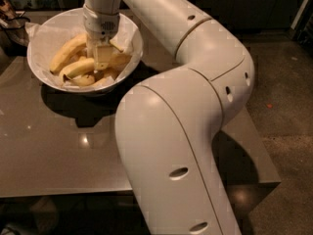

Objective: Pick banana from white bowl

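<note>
The white bowl [41,75] stands at the back left of the table, lined with crinkled white paper. Several yellow bananas lie in it. The long curved banana [66,53] lies along the left side of the bowl. A second banana [78,67] lies just in front of it, and short stubby ones [117,60] are to the right. My gripper [101,62] points straight down into the middle of the bowl, among the bananas and right beside the long banana's right end. What it touches is hidden by the wrist.
The bowl sits on a glossy grey-brown table [58,151] whose front edge runs along the bottom left. My white arm [186,111] arches over the table's right half. Dark clutter [12,18] lies at the back left. Bare floor [288,102] is at the right.
</note>
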Tool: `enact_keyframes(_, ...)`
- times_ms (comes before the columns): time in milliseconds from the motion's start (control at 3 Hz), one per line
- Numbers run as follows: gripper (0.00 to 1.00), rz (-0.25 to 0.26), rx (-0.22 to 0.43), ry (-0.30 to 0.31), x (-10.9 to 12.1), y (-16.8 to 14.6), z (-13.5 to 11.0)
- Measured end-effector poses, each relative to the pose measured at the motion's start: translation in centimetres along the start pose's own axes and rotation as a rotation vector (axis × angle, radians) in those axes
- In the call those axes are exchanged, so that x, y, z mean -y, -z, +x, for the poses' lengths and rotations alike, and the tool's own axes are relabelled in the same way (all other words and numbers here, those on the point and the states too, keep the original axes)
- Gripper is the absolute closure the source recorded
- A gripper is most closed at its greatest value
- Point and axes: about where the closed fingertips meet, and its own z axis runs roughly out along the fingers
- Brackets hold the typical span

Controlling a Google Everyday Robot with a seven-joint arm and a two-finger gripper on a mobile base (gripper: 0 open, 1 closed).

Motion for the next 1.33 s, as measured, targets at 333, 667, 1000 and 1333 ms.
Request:
enact_keyframes(333,1.00,0.000,0.000,0.000,0.0,0.0,0.0)
enact_keyframes(667,1.00,0.059,0.013,0.002,0.3,1.3,-1.0)
enact_keyframes(1000,1.00,0.100,0.037,-0.016,-0.8,3.6,-2.3)
enact_keyframes(1333,1.00,0.134,0.046,-0.025,-2.1,5.8,-3.6)
